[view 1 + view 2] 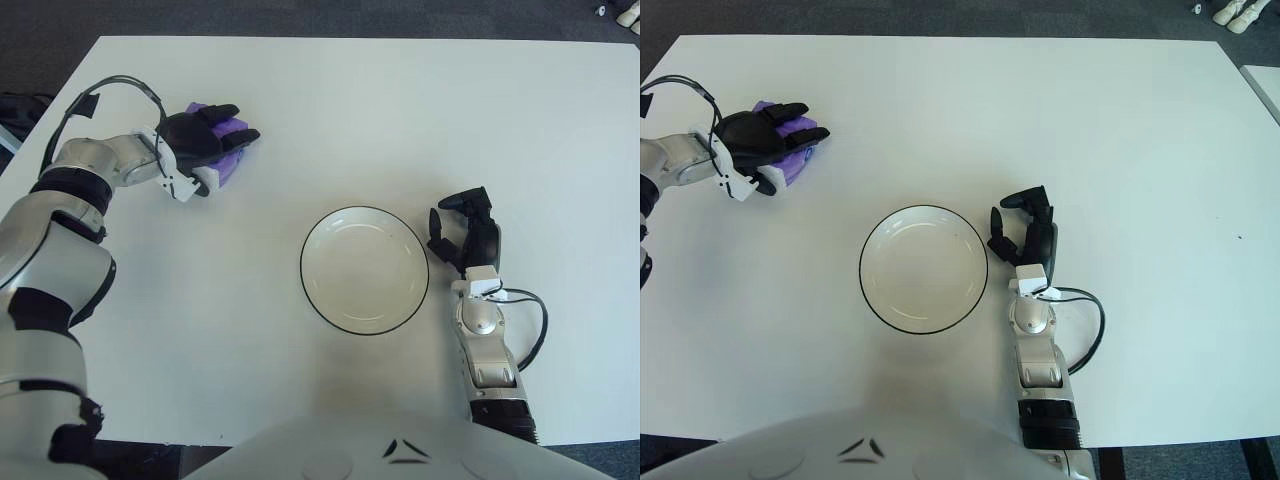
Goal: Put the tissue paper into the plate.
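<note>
silver-white jointed arms, black fingers (225, 118) on both hands, thin black cables looping at each wrist.

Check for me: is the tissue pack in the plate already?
No, the plate is empty, and the tissue pack lies at the table's far left under the left hand.

head stereo pair | facing fwd+down | both share table (330, 120)

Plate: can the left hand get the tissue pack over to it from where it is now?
Probably yes. The left hand is wrapped over the tissue pack, and only bare table lies between it and the plate. The right hand sits just to the right of the plate.
</note>
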Controlling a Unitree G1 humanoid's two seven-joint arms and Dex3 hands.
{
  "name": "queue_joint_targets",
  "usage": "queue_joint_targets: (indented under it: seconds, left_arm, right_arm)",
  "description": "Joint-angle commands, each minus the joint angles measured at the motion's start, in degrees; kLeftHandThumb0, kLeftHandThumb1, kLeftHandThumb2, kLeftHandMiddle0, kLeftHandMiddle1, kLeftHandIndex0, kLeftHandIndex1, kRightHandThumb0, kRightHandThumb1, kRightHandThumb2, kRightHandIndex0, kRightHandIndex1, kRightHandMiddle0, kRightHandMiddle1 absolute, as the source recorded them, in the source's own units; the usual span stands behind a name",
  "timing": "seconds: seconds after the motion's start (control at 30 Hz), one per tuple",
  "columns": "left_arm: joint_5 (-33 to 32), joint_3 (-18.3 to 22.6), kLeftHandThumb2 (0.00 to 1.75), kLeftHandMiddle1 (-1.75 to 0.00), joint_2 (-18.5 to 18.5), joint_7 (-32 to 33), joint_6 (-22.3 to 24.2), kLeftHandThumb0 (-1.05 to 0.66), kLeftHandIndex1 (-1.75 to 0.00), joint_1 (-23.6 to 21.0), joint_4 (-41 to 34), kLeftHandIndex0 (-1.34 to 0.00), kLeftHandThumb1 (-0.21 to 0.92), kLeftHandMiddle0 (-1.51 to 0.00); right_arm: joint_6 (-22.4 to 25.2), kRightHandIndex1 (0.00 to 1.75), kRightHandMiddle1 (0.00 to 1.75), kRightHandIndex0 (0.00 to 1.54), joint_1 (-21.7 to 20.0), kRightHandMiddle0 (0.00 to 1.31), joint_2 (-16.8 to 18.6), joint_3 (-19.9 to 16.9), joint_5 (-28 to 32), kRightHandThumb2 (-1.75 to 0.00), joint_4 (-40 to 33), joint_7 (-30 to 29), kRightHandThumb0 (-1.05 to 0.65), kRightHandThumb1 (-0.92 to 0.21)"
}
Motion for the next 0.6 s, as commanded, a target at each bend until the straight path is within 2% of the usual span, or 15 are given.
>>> queue_joint_targets:
  seconds: [0.0,0.37,0.5,0.57]
  left_arm:
    - [1.4,-3.1,0.56,0.00,-1.8,-3.0,-2.4,-1.05,0.00,3.0,1.6,0.00,0.76,0.00]
    - [-0.9,-4.2,0.56,-0.01,-3.3,-6.8,-3.9,-1.05,0.00,3.0,2.6,0.00,0.79,-0.01]
    - [-1.9,-4.2,0.56,-0.02,-3.5,-9.8,-4.2,-1.05,0.00,3.1,2.0,0.00,0.78,-0.04]
    - [-3.5,-3.5,0.55,-0.03,-3.6,-13.4,-4.3,-1.04,0.00,3.1,1.9,0.00,0.77,-0.05]
  right_arm:
    - [1.0,1.22,1.75,0.60,2.4,0.36,0.0,-0.3,0.7,-0.92,1.0,0.4,-0.39,-0.64]
    - [1.3,1.22,1.75,0.58,2.8,0.36,0.1,-0.7,1.5,-0.91,0.8,0.9,-0.39,-0.64]
    - [1.0,1.24,1.75,0.58,2.9,0.36,0.4,-0.9,1.6,-0.91,0.8,0.4,-0.39,-0.64]
    - [0.3,1.24,1.75,0.58,2.9,0.36,0.4,-1.0,1.5,-0.91,1.1,0.1,-0.39,-0.65]
